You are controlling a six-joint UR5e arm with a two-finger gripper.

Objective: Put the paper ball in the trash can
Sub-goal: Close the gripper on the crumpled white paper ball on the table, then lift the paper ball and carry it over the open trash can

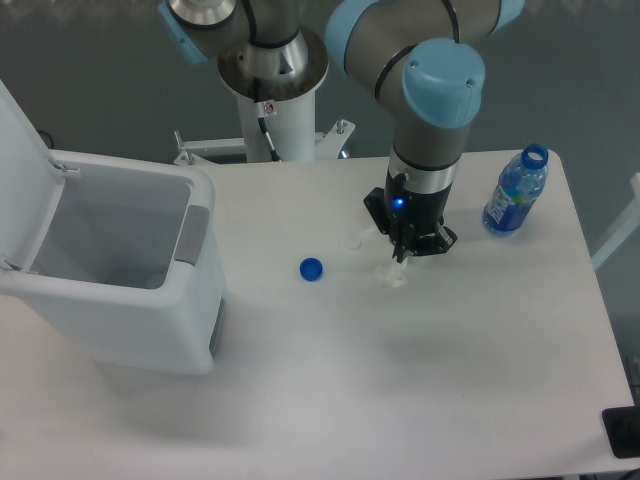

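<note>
The paper ball [393,277] is a small crumpled white wad held above the white table, right of centre. My gripper [402,254] points straight down just above and behind it, with the dark fingertips [400,252] at the ball's upper edge. The fingers are closed on the ball. The trash can [120,300] is a large white bin at the left. Its flip lid [20,150] stands open and shows the grey inside. It is far to the left of the gripper.
A blue bottle cap [311,268] lies between the bin and the ball. A small clear-white object [352,240] sits just left of the gripper. An open blue water bottle [516,192] stands at the back right. The arm's base post [275,110] is at the back.
</note>
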